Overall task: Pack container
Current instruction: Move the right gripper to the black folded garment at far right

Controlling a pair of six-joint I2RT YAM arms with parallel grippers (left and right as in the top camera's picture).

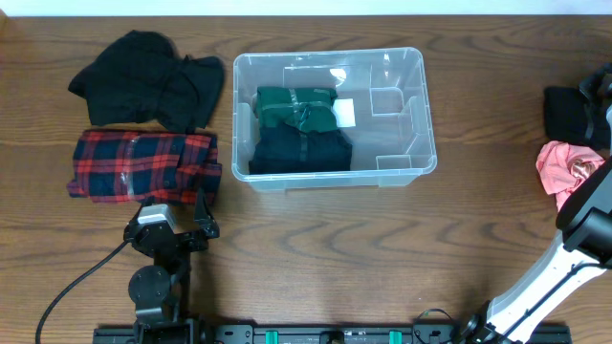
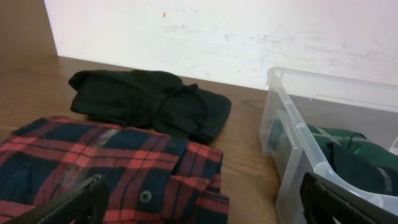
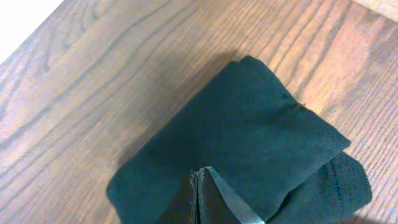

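Observation:
The clear container (image 1: 422,115) stands at the table's middle back and holds a folded green garment (image 1: 296,105) and a dark navy one (image 1: 301,151) beside a white label (image 1: 345,113). My left gripper (image 1: 177,206) is open and empty just in front of a folded red plaid shirt (image 1: 143,164); the left wrist view shows the shirt (image 2: 112,168), the container's wall (image 2: 292,124) and my open fingers (image 2: 208,204). My right gripper (image 3: 199,175) is shut, its tips over a folded black cloth (image 3: 249,124) at the far right (image 1: 572,113).
A black garment (image 1: 148,78) lies behind the plaid shirt, also in the left wrist view (image 2: 149,99). A pink cloth (image 1: 564,167) lies in front of the black cloth at the right edge. The right arm (image 1: 574,239) rises from the front right.

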